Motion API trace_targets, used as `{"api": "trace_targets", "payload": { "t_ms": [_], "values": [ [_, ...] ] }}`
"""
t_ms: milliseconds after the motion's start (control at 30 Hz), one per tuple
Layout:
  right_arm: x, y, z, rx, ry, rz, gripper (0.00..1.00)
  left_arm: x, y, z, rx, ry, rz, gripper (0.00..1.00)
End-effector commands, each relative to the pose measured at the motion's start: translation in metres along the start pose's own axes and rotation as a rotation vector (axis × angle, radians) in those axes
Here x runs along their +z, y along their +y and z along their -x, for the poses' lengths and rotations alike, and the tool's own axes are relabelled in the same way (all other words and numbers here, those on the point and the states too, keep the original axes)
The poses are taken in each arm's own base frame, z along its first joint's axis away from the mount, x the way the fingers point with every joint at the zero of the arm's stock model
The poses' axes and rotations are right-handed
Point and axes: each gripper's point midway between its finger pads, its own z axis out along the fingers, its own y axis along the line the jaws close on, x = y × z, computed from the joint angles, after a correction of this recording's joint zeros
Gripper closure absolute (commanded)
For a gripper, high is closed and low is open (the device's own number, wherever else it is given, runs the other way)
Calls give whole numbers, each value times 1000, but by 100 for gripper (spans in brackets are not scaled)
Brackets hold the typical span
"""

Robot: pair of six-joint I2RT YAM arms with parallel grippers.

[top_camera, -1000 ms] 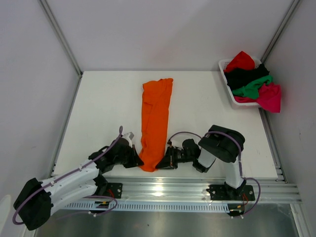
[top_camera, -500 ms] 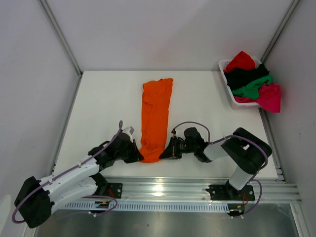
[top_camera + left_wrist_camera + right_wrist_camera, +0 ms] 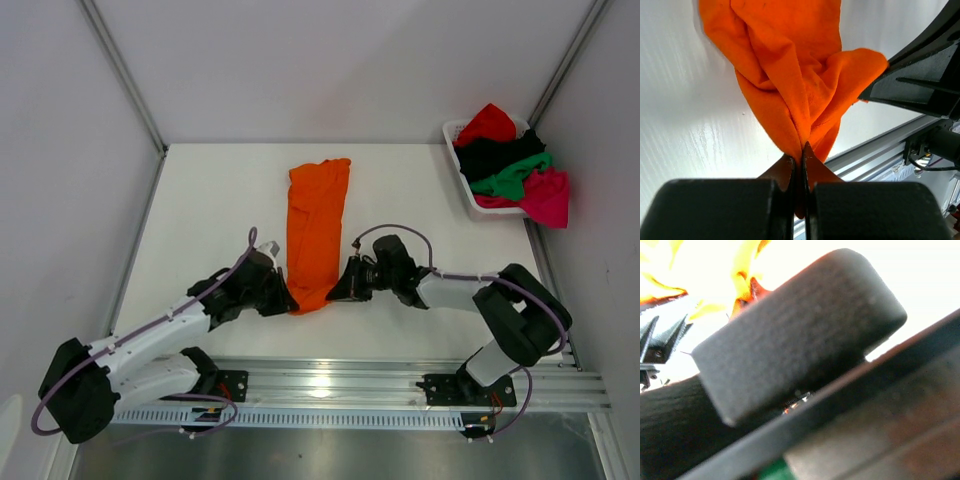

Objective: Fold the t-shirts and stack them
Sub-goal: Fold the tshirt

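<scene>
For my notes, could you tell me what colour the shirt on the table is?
Bright orange shirt; top view shows best.

High rear overview of the table (image 3: 210, 220); two close wrist views; orange t-shirt (image 3: 318, 225) in all.

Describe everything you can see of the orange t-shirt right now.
The orange t-shirt is soft, bright plain cloth, folded into a long narrow strip lying on the white table, running away from the arms. Its near end is bunched and raised, pinched by the left hand and apparently by the right hand.
</scene>
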Motion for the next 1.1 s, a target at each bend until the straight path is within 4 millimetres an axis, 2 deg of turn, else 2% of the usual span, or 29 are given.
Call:
{"api": "trace_targets", "payload": {
  "t_ms": [0,233,333,467,567,633,667,733,767,900,1067],
  "values": [
    [-10,5,31,-43,-82,-47,100,-8,-11,11,4,-3,18,99],
    [-20,4,51,-48,-116,-85,100,-7,-12,19,4,1,63,99],
    [-20,1,57,-58,-118,-98,100,-2,-11,22,8,2,83,99],
    [-16,-3,64,-64,-118,-111,100,15,-5,27,6,30,131,99],
    [-15,-7,74,-68,-123,-120,100,22,-13,44,3,17,125,99],
    [-16,-8,85,-72,-131,-129,100,32,-7,46,-8,43,146,99],
    [-16,-9,88,-74,-134,-131,100,32,-16,57,-8,28,131,99],
    [-18,-13,95,-69,-136,-142,100,40,-9,58,-17,54,157,99],
    [-16,-14,99,-65,-136,-144,100,41,-16,65,-15,48,143,99],
    [-13,-23,102,-53,-123,-165,100,47,-23,79,-14,46,153,100],
    [-8,-31,98,-44,-104,-177,100,56,-19,80,-14,66,181,99]
  ]
}}
